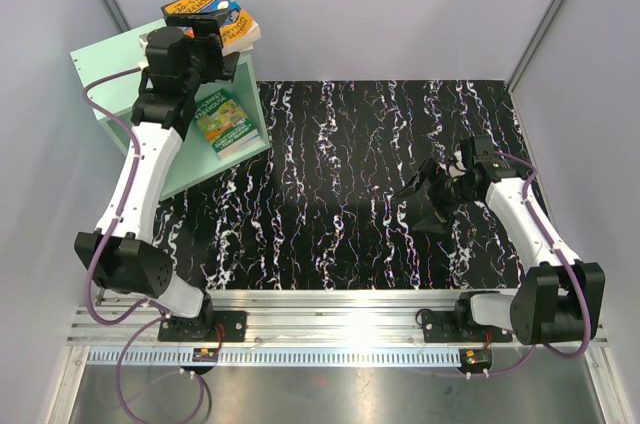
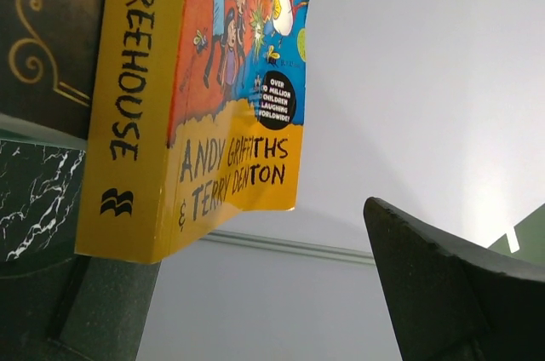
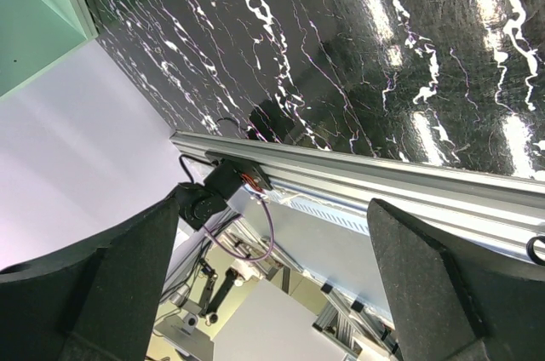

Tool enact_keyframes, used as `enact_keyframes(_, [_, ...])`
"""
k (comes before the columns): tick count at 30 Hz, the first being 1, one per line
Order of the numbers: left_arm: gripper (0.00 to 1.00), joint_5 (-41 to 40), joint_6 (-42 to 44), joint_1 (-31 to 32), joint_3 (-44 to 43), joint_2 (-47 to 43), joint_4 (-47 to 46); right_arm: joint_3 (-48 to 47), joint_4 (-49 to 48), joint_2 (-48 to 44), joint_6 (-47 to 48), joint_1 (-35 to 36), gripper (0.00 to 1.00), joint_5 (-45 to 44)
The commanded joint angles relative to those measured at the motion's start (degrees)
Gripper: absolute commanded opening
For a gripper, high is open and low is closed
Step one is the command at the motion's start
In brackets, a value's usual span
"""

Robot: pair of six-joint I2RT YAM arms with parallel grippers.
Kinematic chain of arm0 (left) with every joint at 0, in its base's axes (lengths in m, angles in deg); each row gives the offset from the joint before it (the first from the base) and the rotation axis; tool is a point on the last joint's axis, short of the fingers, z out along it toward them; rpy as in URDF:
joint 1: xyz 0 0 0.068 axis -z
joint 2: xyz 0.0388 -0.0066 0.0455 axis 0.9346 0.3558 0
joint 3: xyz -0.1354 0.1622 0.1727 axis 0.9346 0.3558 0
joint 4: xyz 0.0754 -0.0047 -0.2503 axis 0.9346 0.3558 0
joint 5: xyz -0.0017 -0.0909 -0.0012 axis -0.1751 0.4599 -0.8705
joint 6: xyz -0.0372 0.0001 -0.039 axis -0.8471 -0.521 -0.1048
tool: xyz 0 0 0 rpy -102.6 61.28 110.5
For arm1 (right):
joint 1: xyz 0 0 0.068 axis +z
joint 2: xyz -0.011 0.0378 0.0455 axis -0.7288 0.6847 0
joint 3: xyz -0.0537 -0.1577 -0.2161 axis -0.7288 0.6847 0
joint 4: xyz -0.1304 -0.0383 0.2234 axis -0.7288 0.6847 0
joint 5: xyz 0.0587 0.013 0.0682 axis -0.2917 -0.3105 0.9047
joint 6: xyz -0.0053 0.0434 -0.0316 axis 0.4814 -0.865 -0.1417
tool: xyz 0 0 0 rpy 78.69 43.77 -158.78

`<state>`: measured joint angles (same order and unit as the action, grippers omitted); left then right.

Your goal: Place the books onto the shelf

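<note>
Precariously, the bright blue-orange paperback (image 1: 210, 6) tops a stack on the mint-green wooden cube shelf (image 1: 105, 64), near its edge, just beside one of the spread left fingers (image 2: 451, 284); a snag could tip it off, while the right fingers (image 3: 426, 284) gape empty above the black marbled bench (image 1: 350, 174)

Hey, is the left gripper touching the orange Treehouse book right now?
Cannot tell. In the left wrist view the Treehouse book sits by one finger of the open left gripper, with no clear contact or gap.
</note>
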<state>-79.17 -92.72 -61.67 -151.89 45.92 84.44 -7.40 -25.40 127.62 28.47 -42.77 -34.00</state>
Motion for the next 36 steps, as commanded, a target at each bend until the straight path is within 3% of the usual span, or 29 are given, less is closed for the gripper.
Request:
enact_keyframes(1, [0.99,4.2,-0.61,-0.01,-4.12,0.95,-4.95,-0.05,-1.53,-0.7,0.54,0.3,1.0,0.43])
enact_keyframes(24, [0.99,5.43,-3.77,-5.82,0.36,-2.82,-5.39,0.57,-3.73,2.55,0.72,0.21,1.0,0.51])
enact_keyframes(36, [0.99,10.61,0.79,-4.94,-1.84,-9.49,2.15,1.36,-3.38,2.29,2.03,0.21,1.0,0.51])
